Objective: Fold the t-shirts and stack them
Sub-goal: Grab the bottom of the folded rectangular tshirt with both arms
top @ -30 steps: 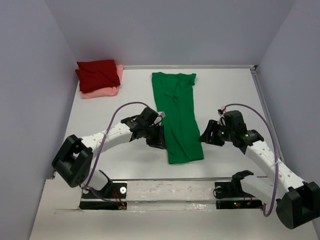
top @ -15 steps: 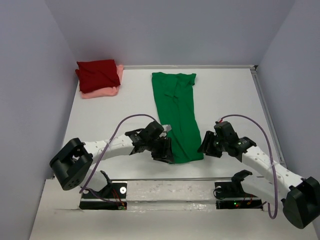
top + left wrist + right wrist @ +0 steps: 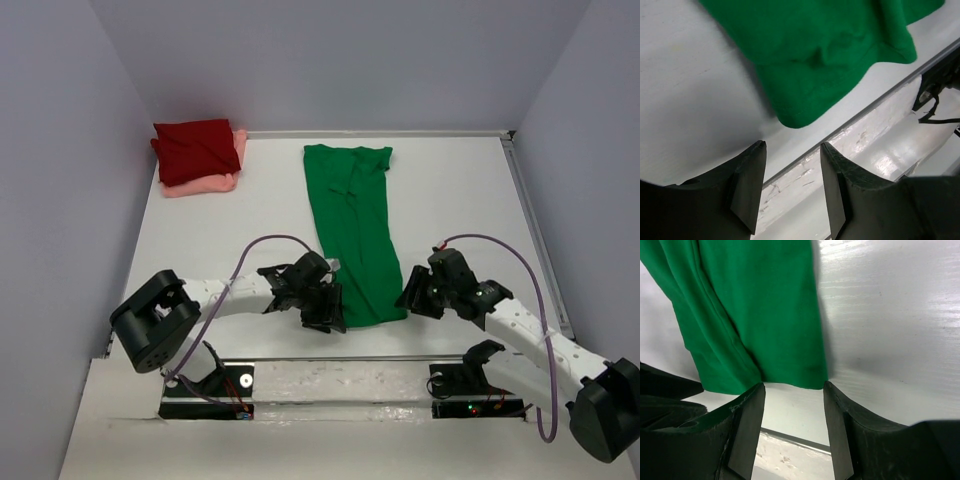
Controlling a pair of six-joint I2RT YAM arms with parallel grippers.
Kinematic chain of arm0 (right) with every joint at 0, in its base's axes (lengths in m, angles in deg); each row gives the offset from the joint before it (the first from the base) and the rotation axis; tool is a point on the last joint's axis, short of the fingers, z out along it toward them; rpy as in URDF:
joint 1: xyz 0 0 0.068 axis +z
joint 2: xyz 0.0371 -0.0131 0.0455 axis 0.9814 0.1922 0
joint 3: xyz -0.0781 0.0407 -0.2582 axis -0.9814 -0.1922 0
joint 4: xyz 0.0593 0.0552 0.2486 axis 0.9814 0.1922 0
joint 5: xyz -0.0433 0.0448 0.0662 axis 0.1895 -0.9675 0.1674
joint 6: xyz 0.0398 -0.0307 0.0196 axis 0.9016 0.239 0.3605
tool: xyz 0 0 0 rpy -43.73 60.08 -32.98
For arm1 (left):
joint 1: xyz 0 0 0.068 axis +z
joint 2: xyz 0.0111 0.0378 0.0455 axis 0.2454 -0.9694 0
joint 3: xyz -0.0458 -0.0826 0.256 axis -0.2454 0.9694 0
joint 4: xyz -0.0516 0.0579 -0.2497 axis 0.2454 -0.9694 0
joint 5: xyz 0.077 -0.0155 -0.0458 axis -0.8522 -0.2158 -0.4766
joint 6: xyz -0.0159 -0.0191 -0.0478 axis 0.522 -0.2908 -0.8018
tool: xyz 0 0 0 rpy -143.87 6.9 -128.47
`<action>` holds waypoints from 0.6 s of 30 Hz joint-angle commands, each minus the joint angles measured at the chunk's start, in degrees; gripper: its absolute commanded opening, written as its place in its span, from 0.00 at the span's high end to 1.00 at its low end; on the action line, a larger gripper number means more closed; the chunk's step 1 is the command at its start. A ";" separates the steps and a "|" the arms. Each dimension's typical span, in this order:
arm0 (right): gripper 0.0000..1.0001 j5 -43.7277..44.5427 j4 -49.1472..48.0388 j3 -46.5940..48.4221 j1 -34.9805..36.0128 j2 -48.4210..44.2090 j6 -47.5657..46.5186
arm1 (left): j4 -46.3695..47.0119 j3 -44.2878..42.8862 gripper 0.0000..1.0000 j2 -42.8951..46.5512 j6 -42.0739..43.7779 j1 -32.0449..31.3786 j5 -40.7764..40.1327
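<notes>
The bright green t-shirt (image 3: 352, 225) lies as a long folded strip from the back of the table toward the front; it also shows in the left wrist view (image 3: 825, 55) and the right wrist view (image 3: 755, 315). My left gripper (image 3: 330, 312) is open and empty at the strip's near left corner. My right gripper (image 3: 408, 296) is open and empty at the near right corner (image 3: 812, 377). The dark red t-shirt (image 3: 195, 149) lies folded on top of the salmon pink t-shirt (image 3: 205, 183) at the back left.
The table's front edge with a metal rail (image 3: 340, 358) runs just below both grippers. Grey walls close in the left, back and right sides. A raised rim (image 3: 530, 220) runs along the table's right side.
Both grippers have moved nearer to the front, from a little behind the green strip's near corners to those corners. The green shirt has not moved.
</notes>
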 commanded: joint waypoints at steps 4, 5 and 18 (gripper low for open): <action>0.44 1.02 -4.33 0.92 0.57 1.57 0.27 | -0.17 -1.72 0.44 -4.36 1.02 -0.38 -1.25; 0.44 1.02 -4.59 0.75 0.57 1.75 0.10 | 0.00 -1.99 0.44 -4.71 1.11 -0.38 -1.16; 0.44 0.31 -5.74 1.10 0.57 3.42 -0.69 | -0.26 -4.81 0.44 -7.08 3.05 0.41 -1.25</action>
